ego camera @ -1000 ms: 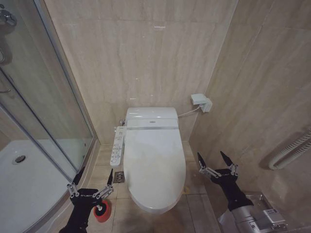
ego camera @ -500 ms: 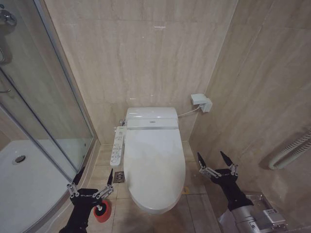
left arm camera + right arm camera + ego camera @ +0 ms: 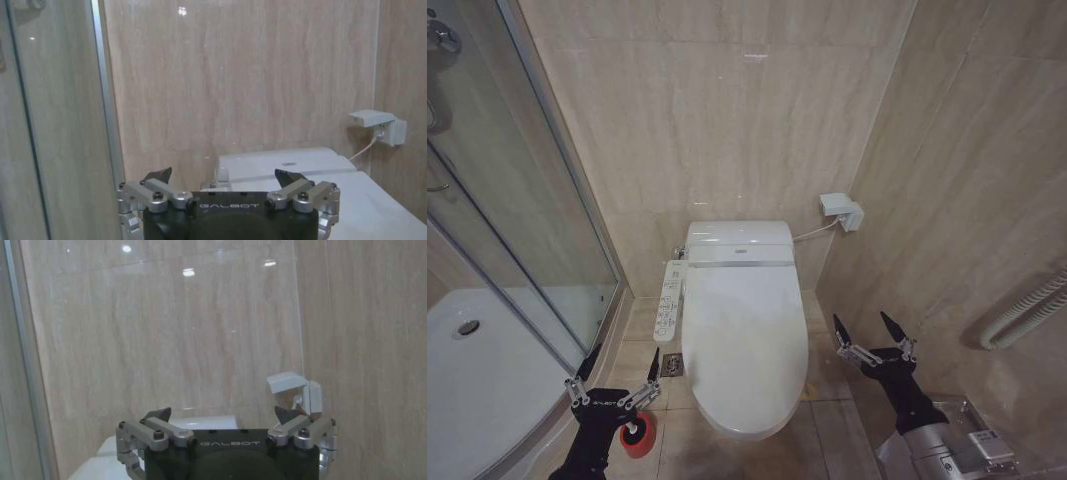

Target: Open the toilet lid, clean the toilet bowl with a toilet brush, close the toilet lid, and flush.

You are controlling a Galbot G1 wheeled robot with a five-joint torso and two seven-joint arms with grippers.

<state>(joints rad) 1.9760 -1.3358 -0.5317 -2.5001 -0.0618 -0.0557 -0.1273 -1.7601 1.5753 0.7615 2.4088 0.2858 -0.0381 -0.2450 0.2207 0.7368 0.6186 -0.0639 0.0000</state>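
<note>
You see the glossy white oval toilet lid [image 3: 745, 345] closed flat, its long axis running from the beige tiled wall [image 3: 727, 120] toward you, narrow end nearest. The red round toilet brush holder [image 3: 638, 437] stands on the tiled floor [image 3: 642, 330], left of the bowl. The left gripper [image 3: 619, 375] hangs above it, fingers spread, empty. The right gripper [image 3: 867, 330] hovers right of the lid, also spread and empty. A glass shower screen [image 3: 517, 200] stands at left.

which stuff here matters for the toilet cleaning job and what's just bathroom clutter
Job: toilet lid, shut over the bowl; toilet brush in its red holder on the floor by the open left hand.
Just around: button panel, shower tray, wall socket, floor drain.
</note>
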